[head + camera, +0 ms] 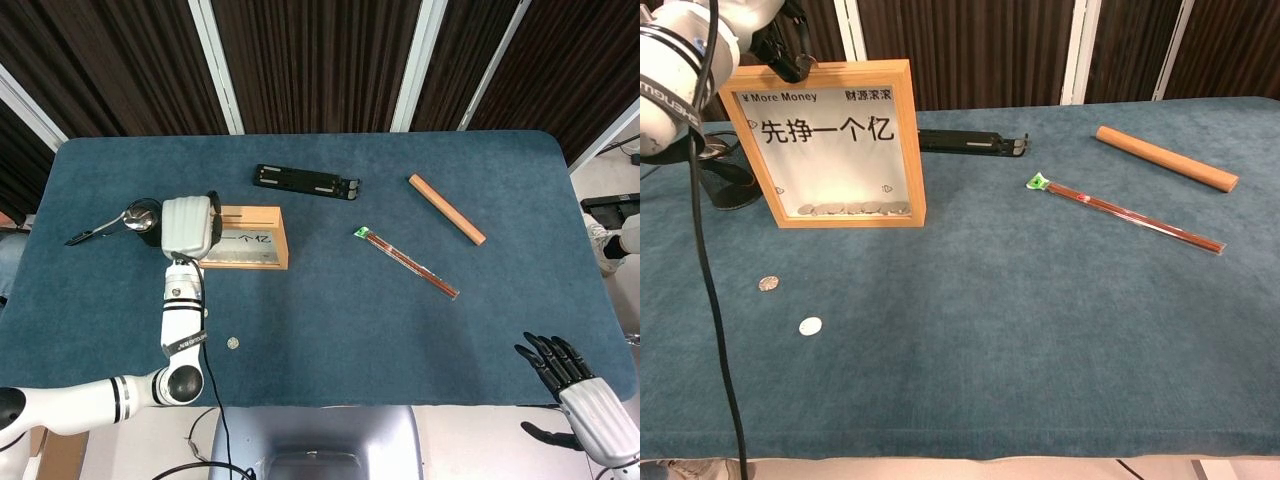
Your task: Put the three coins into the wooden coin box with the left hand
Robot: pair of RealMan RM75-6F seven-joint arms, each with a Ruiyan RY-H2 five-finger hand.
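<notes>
The wooden coin box [252,238] [835,145] stands upright at the left of the table, with several coins lying in its bottom. My left hand [188,226] [700,50] hovers over the box's left end. Its dark fingertips [790,65] are pinched together at the box's top edge, apparently on a coin that is mostly hidden. Two coins lie on the cloth in front of the box, one [768,284] nearer the box and one [810,326] [232,342] closer to the table's front edge. My right hand [580,385] hangs off the table's front right corner, fingers spread, holding nothing.
A black cup [725,185] with a spoon [100,228] stands just left of the box. Behind the box lies a black holder [305,181]. A packet of chopsticks [407,262] and a wooden rod [446,208] lie to the right.
</notes>
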